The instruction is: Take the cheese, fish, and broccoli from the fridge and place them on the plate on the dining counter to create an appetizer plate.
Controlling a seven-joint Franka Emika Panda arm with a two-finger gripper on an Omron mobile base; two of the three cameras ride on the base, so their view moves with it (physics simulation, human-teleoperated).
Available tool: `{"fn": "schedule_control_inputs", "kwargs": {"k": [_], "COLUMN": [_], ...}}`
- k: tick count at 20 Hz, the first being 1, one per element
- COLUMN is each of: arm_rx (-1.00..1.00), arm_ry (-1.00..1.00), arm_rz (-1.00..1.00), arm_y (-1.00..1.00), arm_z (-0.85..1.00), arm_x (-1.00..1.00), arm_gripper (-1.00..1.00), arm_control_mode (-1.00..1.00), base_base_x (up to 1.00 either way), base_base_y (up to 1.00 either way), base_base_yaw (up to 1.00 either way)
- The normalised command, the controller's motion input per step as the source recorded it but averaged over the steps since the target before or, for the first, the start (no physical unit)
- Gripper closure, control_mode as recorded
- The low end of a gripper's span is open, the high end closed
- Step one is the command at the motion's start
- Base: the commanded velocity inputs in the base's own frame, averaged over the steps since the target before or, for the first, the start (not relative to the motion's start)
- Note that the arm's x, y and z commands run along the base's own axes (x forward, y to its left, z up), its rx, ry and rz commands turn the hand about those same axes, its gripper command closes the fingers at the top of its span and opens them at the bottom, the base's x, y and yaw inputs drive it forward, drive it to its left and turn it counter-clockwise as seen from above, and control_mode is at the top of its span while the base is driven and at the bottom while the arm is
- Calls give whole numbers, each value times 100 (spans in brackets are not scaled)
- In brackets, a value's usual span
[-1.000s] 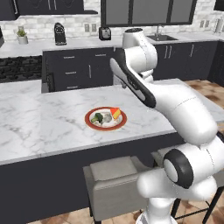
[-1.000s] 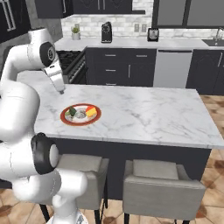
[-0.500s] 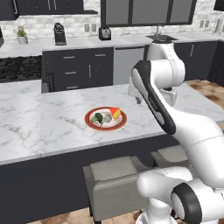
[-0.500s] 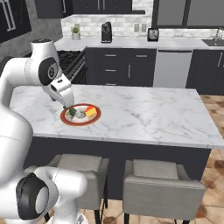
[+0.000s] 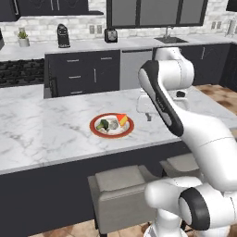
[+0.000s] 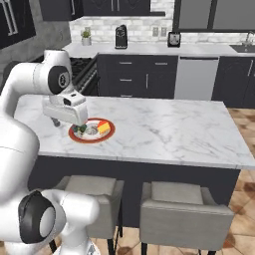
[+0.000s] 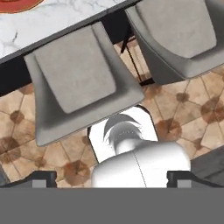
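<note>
One cheese (image 5: 122,120), one broccoli (image 5: 103,124) on one plate (image 5: 112,133); two chairs (image 6: 182,208).

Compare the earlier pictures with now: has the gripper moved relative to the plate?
Yes. The gripper has swung from beyond the plate to its right, in the left base view.

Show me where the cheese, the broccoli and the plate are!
cheese (image 5: 122,119), left base view, its orange top.
broccoli (image 5: 102,124), left base view, its green lumpy top.
plate (image 5: 96,132), left base view, its red rim.

Arm folded back, hand (image 7: 112,177) pointing down, fingertips (image 7: 41,177) wide apart.
</note>
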Motion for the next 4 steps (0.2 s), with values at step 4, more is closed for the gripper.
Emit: {"fn": "schedule_control_inputs", "kwargs": {"k": [4], "arm_rx": [-11], "arm_ry": [18], "arm_rz": [3], "arm_y": [30], "arm_z": [-13], "arm_x": [-5], "arm_gripper": [-100], "arm_control_mode": [-100], "base_base_x": [0], "base_base_y": [0], "base_base_yaw": [0]}}
